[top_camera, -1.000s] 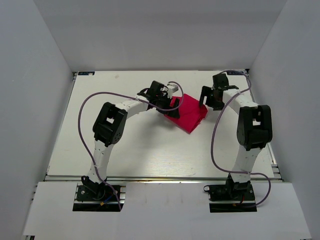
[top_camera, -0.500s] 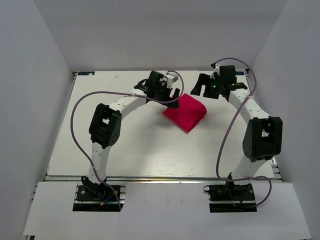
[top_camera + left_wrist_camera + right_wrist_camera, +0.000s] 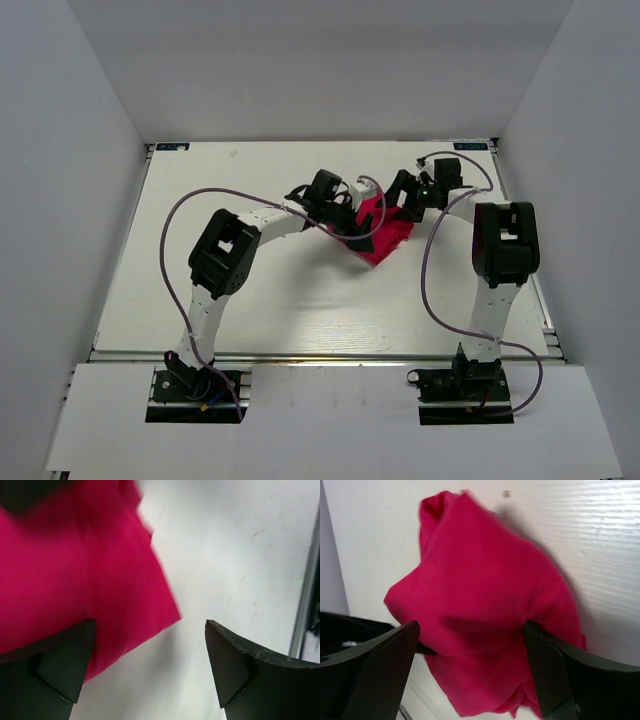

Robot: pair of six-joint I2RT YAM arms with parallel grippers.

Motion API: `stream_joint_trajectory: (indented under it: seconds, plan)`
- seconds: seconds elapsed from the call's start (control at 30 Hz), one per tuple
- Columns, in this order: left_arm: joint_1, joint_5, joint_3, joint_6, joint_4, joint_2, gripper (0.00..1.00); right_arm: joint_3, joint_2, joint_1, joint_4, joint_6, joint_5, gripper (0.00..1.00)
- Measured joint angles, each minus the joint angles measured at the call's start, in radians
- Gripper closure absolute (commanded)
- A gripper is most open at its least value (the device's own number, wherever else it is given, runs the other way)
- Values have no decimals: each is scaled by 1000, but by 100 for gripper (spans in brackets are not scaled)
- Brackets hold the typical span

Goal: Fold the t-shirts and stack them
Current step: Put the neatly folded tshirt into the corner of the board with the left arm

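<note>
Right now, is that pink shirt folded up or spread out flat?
Folded. The t-shirt lies as a small compact bundle with no sleeves showing, and the right wrist view shows its layers doubled over, rather bunched.

**No readable text in any view**

Nothing here can be read. A dark strip sits at the far left corner of the surface, and a second dark strip at the far right corner. Any lettering on them is too small to make out. The t-shirt shows only plain crimson-pink cloth in both wrist views.
</note>
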Motion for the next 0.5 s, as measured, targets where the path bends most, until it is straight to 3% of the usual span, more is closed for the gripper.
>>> stream_joint_trajectory:
  seconds: [0.27, 0.5]
  plan:
    - [35, 105, -82, -12, 106, 66, 0, -6, 83, -50, 106, 40, -151, 10]
    - [32, 100, -133, -10, 147, 34, 0, 47, 87, -39, 34, -31, -136, 10]
